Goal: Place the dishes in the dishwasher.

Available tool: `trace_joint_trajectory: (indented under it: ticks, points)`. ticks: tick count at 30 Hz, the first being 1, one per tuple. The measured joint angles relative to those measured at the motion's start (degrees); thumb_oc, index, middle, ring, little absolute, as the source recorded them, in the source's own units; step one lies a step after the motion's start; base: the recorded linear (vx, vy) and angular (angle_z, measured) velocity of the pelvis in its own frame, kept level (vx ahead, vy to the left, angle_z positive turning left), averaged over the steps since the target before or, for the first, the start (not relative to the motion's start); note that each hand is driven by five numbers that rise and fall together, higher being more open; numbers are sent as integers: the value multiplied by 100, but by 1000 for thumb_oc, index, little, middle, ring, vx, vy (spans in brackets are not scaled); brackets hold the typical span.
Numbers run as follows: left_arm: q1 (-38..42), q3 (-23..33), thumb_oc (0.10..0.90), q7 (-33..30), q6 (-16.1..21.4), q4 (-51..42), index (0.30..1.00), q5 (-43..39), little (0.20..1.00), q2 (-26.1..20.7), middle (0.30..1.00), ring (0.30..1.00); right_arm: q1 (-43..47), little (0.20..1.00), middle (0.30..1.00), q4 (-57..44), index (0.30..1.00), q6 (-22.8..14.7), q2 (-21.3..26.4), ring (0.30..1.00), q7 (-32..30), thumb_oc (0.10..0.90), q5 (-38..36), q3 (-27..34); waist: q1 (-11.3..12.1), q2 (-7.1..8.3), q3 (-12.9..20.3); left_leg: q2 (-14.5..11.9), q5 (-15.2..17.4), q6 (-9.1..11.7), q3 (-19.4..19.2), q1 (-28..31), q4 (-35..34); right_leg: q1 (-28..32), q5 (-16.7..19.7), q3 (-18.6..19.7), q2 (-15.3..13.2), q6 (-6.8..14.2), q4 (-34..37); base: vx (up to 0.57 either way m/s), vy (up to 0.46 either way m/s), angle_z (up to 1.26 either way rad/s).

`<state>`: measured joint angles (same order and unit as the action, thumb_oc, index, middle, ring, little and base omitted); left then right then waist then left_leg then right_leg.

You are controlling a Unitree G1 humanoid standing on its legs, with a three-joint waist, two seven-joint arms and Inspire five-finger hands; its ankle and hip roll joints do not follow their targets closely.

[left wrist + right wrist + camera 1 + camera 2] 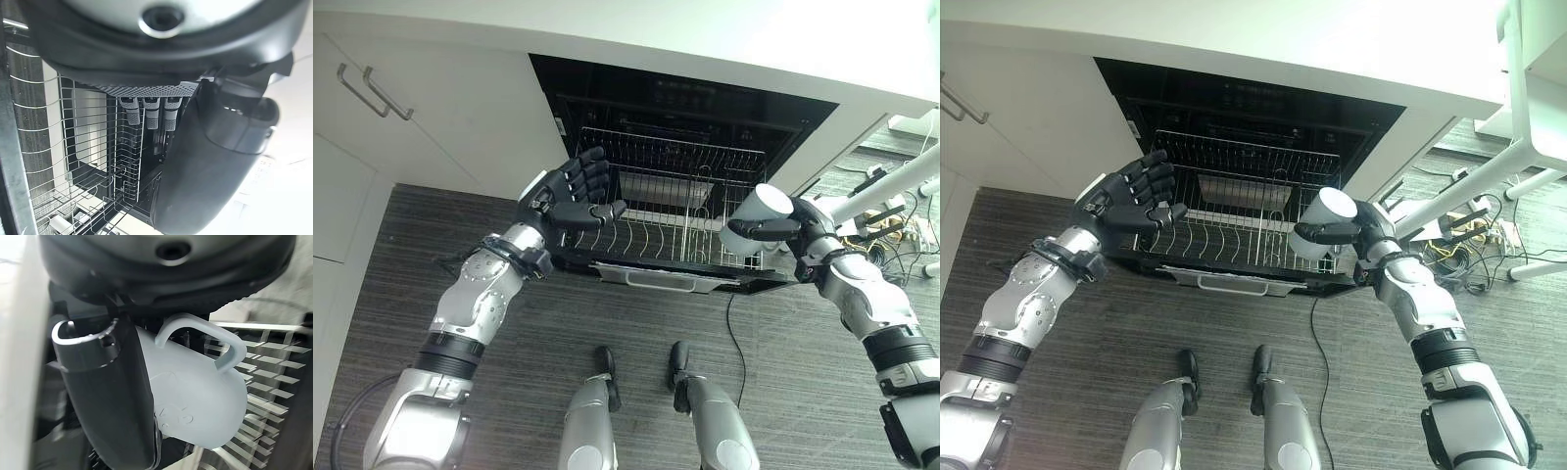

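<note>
A white mug (756, 217) with a handle (205, 335) is held in my right hand (803, 231), whose thumb and fingers curl round it (195, 396). It hangs tilted above the right end of the pulled-out wire rack (661, 230) of the open dishwasher (1244, 127). My left hand (570, 196) hovers over the rack's left end with fingers relaxed and nothing in it (146, 110). The rack's tines stand bare below both hands.
White cabinet fronts with bar handles (374, 91) stand to the left. The dishwasher door (666, 279) lies open over the dark grey carpet. White furniture legs (891, 186) and cables (901, 230) crowd the right side.
</note>
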<state>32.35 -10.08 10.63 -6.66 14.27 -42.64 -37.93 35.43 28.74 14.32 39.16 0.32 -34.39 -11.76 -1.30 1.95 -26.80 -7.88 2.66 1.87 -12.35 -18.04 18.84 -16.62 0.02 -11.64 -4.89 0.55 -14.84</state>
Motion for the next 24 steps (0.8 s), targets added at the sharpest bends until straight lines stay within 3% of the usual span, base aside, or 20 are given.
trace_joint_trajectory:
  ticks: [12,24]
  points:
    - [49,-2,800,49,-8,-4,900,-227,900,-177,900,900,812,300,300,605,300,78,490,300,306,400,11,-166,23,-2,-2,11,52,-17,11,247,-8,318,17,-20,-3,23,127,-1,0,0]
    - [143,-207,800,132,-53,-7,900,-657,900,-182,900,900,1516,300,300,1274,300,240,628,300,479,400,64,-983,73,-13,-8,13,55,-16,9,148,-30,274,55,-47,5,46,263,0,0,0]
